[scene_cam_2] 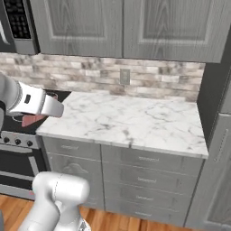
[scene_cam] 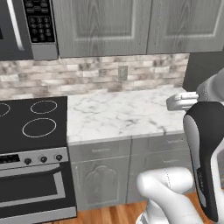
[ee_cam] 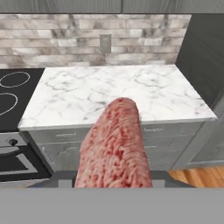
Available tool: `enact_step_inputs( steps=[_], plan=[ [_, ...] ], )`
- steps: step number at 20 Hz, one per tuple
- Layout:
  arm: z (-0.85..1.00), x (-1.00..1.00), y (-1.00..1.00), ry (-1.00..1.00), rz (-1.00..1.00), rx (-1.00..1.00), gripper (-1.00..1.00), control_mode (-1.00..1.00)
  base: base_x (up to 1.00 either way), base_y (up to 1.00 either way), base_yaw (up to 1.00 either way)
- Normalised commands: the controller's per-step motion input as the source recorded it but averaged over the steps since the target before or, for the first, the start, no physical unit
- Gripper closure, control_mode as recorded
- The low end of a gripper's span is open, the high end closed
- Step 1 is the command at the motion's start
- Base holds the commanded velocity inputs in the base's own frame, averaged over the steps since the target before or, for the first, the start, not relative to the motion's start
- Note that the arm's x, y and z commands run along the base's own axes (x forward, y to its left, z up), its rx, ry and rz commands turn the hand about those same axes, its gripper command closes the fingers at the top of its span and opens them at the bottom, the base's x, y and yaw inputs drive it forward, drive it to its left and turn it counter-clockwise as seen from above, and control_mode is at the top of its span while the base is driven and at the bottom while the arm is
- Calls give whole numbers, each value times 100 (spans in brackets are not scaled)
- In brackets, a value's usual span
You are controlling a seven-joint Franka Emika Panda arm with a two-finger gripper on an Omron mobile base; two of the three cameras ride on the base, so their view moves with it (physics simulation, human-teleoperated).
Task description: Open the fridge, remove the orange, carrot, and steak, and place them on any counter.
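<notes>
Steak (ee_cam: 114,146), one, long axis running bottom-to-centre of hand view, far end toward counter (ee_cam: 144,94); gripper clamped partway on it.

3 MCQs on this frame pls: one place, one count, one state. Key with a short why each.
1. Where is the steak?
A. flat on the counter
B. in the gripper, in front of the counter
C. on the stovetop

2. How many wall outlets show on the brick backsplash above the counter?
A. none
B. one
C. three

3. State of the oven door under the stovetop?
A. shut
B. wide open
C. removed

Key:
1 B, the hand view shows the pinkish-red slab rising from the gripper, with the marble slab beyond it; in the right base view a red piece hangs under the hand.
2 B, a single outlet sits mid-backsplash.
3 A, the oven door lies flush with its front, handle in place.
</notes>
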Motion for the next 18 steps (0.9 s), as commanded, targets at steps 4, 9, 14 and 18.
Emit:
enact_step_inputs(
  steps=[4,9,14,18],
  plan=[
    [0,0,0,0,0,0,100,100,62,0,0],
    [0,0,0,0,0,0,100,100,51,1,-1],
    [0,0,0,0,0,0,100,100,55,0,-1],
    [0,0,0,0,0,0,100,100,52,0,0]
  ],
)
